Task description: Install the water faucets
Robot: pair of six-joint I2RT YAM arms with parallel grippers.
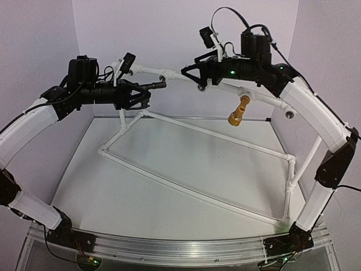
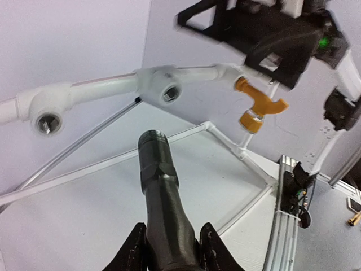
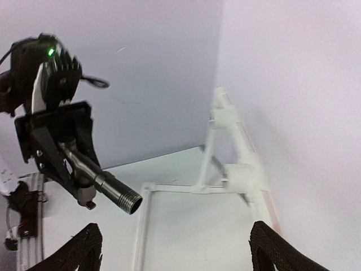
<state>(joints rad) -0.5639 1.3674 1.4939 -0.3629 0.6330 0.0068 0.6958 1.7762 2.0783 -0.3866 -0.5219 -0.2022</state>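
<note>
- Left jaws are pressed onto the black faucet (image 2: 161, 192) — its body is pinched between the fingers (image 2: 135, 254) of the left gripper (image 2: 172, 237).
- Right jaws are spread wide, and nothing is gripped between them. The right gripper (image 3: 175, 243) is held high at the far side, just above the rail (image 1: 265, 99).
- The black faucet is carried in the air at the far left, above the table (image 1: 169, 169). It is held roughly level, with its threaded end turned to the right, towards the rail.
- In the left wrist view that threaded end is seen near an open socket (image 2: 169, 93) on the rail but apart from it. A second open socket (image 2: 48, 121) is seen further left on the same rail.
- The brass faucet (image 1: 238, 111) is seated in a fitting on the right part of the rail — it hangs below the rail and is tilted down to the left.
- The brass faucet is touched by neither gripper; the right gripper is seen just above it and to its left.
- The rail is carried by a white pipe frame (image 1: 197, 195) that stands on the table.
</note>
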